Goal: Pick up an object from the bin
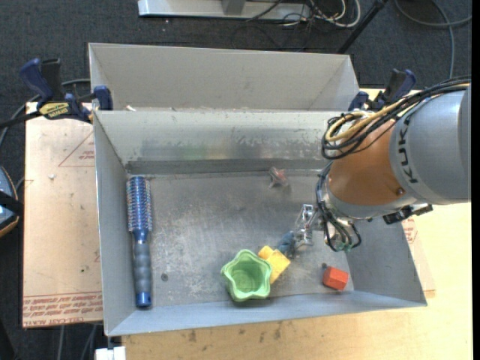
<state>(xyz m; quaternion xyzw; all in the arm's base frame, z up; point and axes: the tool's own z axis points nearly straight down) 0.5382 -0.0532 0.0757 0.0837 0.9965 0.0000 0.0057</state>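
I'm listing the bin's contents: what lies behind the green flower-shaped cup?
A yellow piece pokes out from behind the green cup, on the side toward the tool. How far it runs behind or beneath is covered by the cup.

The cup point(247, 276) lies between hairbrush point(139, 235) and block point(335, 278).

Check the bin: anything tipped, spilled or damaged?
Nothing stands out. The blue hairbrush lies flat along the left wall, the green fluted cup sits mouth-up near the front against a yellow piece, and the orange block lies apart at front right. The gripper hangs just right of the yellow piece.
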